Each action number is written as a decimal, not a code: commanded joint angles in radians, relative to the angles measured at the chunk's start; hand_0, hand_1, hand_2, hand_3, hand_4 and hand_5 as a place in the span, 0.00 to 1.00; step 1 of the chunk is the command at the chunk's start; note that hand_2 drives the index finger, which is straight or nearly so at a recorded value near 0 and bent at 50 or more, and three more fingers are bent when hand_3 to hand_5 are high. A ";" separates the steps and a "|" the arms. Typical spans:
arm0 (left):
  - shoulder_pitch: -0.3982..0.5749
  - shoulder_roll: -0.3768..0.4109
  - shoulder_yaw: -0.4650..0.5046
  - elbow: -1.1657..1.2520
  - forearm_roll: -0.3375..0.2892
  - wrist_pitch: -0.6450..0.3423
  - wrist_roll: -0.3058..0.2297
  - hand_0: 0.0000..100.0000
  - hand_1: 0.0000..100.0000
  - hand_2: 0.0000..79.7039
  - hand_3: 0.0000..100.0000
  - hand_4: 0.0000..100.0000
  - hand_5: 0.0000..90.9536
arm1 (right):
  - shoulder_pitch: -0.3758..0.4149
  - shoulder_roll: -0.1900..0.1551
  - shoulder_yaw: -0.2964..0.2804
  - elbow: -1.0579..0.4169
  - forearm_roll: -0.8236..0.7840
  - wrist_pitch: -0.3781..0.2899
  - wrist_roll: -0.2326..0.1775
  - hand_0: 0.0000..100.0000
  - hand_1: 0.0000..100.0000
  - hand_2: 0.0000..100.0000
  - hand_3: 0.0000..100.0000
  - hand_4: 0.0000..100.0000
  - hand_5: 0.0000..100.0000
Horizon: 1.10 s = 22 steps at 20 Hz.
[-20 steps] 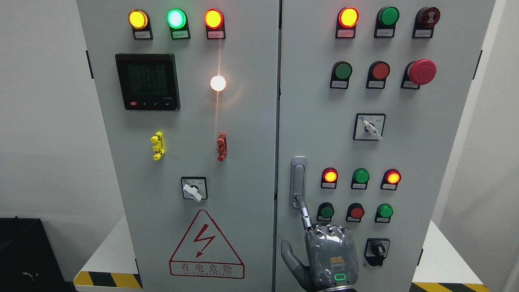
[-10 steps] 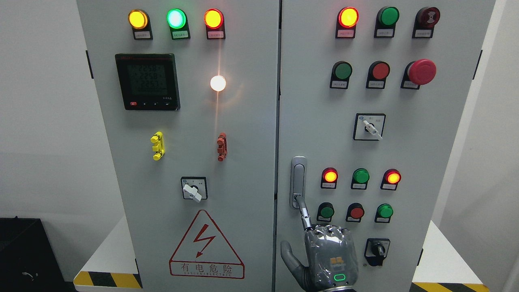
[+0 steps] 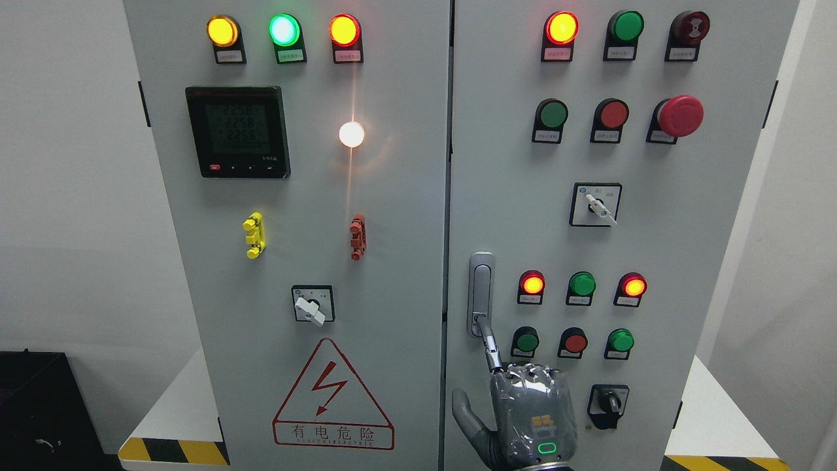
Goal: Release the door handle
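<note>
The cabinet (image 3: 392,261) sits on a white table (image 3: 173,399) with yellow-black hazard tape (image 3: 173,451) along its front edge, table poking out on both sides.

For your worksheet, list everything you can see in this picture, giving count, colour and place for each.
cabinet doors: two, grey, side by side
top lamps: three, yellow, green, orange, left door
meter: one, black, left door
white lamp: one, lit, left door
clips: two, yellow and red, left door middle
selector switches: three, one on the left door, two on the right
warning sign: one, red triangle, left door bottom
round lamps and buttons: eleven, red or green, right door
mushroom button: one, red, right door
door handle: one, silver, right door's left edge
black box: one, lower left
robot hand: one, grey, right, reaching the handle's lower end
</note>
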<state>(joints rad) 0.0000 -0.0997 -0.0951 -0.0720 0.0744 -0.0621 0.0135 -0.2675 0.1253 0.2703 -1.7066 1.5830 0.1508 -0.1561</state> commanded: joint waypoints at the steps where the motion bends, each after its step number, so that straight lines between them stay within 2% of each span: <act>1: 0.017 0.000 0.000 0.000 -0.001 -0.001 0.000 0.12 0.56 0.00 0.00 0.00 0.00 | 0.001 0.000 0.001 0.033 0.000 -0.001 0.001 0.43 0.27 0.11 1.00 1.00 1.00; 22: 0.017 0.000 0.000 0.000 -0.001 -0.001 0.000 0.12 0.56 0.00 0.00 0.00 0.00 | 0.011 0.000 0.000 0.031 0.000 0.001 0.003 0.43 0.27 0.12 1.00 1.00 1.00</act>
<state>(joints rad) 0.0000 -0.0997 -0.0951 -0.0720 0.0749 -0.0621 0.0135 -0.2550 0.1259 0.2710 -1.6801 1.5830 0.1492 -0.1529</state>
